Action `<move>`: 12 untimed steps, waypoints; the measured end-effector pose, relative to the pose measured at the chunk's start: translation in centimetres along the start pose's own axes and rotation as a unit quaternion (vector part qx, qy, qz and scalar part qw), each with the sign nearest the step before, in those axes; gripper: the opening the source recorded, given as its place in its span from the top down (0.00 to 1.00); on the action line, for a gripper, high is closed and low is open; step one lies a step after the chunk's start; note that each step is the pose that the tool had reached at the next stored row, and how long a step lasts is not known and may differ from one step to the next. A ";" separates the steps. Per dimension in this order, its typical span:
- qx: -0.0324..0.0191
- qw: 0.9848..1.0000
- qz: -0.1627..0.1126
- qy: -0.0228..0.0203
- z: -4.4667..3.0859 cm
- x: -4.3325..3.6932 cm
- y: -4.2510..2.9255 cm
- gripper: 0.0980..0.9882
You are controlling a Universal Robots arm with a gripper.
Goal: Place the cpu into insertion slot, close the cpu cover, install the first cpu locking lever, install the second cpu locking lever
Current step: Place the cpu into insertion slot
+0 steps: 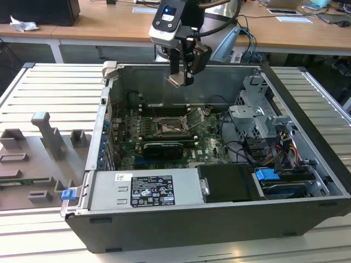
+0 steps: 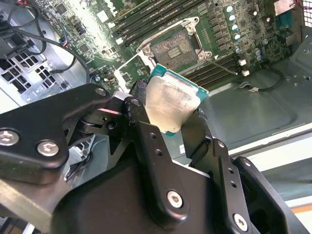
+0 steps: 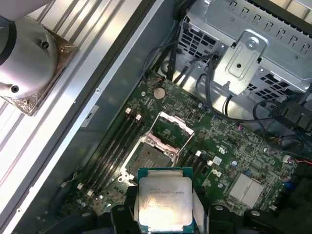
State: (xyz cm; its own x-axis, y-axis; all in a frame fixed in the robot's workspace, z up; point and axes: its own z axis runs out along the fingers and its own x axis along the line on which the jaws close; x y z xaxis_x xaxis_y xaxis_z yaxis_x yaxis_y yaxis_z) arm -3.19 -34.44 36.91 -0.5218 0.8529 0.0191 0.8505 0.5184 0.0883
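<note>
cpu (image 3: pixel 164 201) print, silver lid (image 1: pixel 151 191), illegible

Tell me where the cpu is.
In the exterior view, the cpu is clamped in the gripper, raised above the open computer case, apart from the insertion slot below.

Silver cpu (image 3: pixel 165 201) aloft; insertion slot (image 3: pixel 148 160) bare; cpu cover (image 3: pixel 171 127) hinged open.

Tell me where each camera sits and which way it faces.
Exterior view: off the arm, raised, looking down into the open computer case; the arm's wrist and jaws show, holding the cpu.
First wrist view: on the wrist, looking past the jaws at the insertion slot, its cpu cover open.
Second wrist view: on the wrist, facing the motherboard across the black jaws.
Both wrist views share the cpu and the insertion slot.
</note>
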 end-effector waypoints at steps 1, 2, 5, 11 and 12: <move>0.000 1.000 0.003 0.000 0.00 0.00 0.00 0.52; 0.000 1.000 0.005 0.000 0.01 0.00 0.00 0.52; 0.000 1.000 0.009 -0.001 0.01 0.00 0.00 0.52; 0.000 1.000 0.021 -0.002 0.02 0.00 0.00 0.52; 0.000 1.000 0.025 -0.002 0.03 0.00 0.00 0.52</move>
State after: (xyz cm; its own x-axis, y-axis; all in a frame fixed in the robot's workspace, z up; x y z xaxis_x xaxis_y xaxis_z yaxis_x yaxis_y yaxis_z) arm -3.19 -34.44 36.88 -0.4786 0.8778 0.0191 0.8754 0.4753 0.0884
